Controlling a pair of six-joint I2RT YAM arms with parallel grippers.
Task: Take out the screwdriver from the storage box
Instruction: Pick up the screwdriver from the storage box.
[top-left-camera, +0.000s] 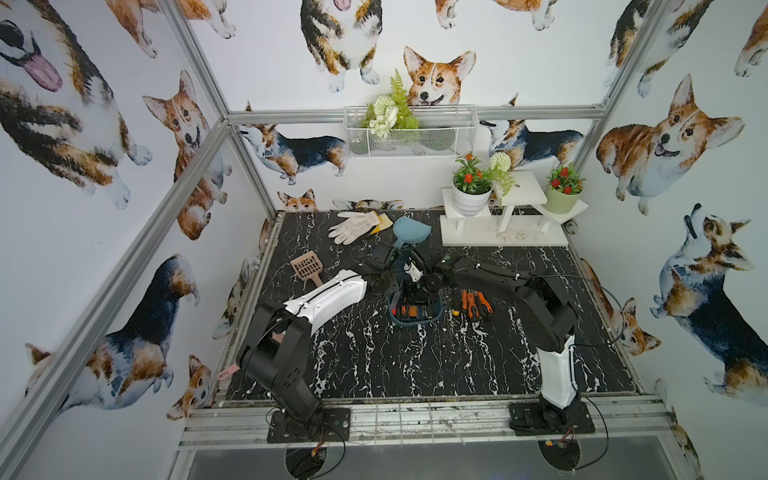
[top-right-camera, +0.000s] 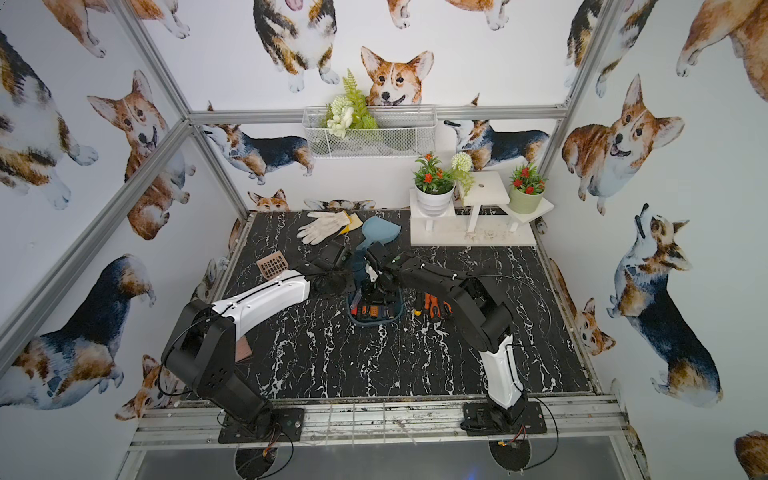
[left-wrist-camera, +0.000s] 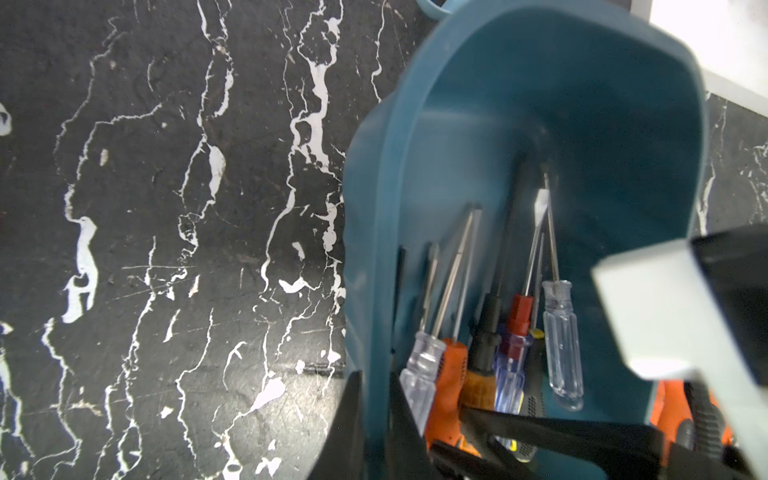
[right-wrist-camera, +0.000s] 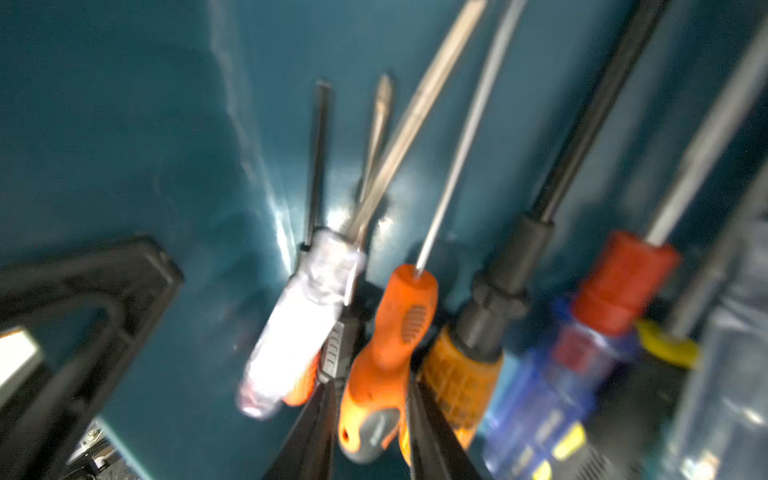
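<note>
The storage box (top-left-camera: 415, 321) (top-right-camera: 374, 322) is a dark teal tub in the middle of the black marble table, holding several screwdrivers. My left gripper (left-wrist-camera: 376, 415) is shut on the box's side wall (left-wrist-camera: 540, 104), one finger outside and one inside. My right gripper (right-wrist-camera: 372, 415) reaches down into the box (right-wrist-camera: 124, 124). Its two fingers lie against both sides of the orange-and-grey handle of one screwdriver (right-wrist-camera: 395, 332), which lies on the box floor. Clear (right-wrist-camera: 299, 332), amber (right-wrist-camera: 461, 374) and blue (right-wrist-camera: 552, 395) handles lie beside it. In both top views the arms hide the grippers.
Several orange-handled screwdrivers (top-left-camera: 471, 305) lie on the table just right of the box. Behind it are a light blue dustpan (top-left-camera: 409, 235), a white glove (top-left-camera: 353, 226) and a brown slotted scoop (top-left-camera: 307, 268). A white plant stand (top-left-camera: 498, 237) fills the back right.
</note>
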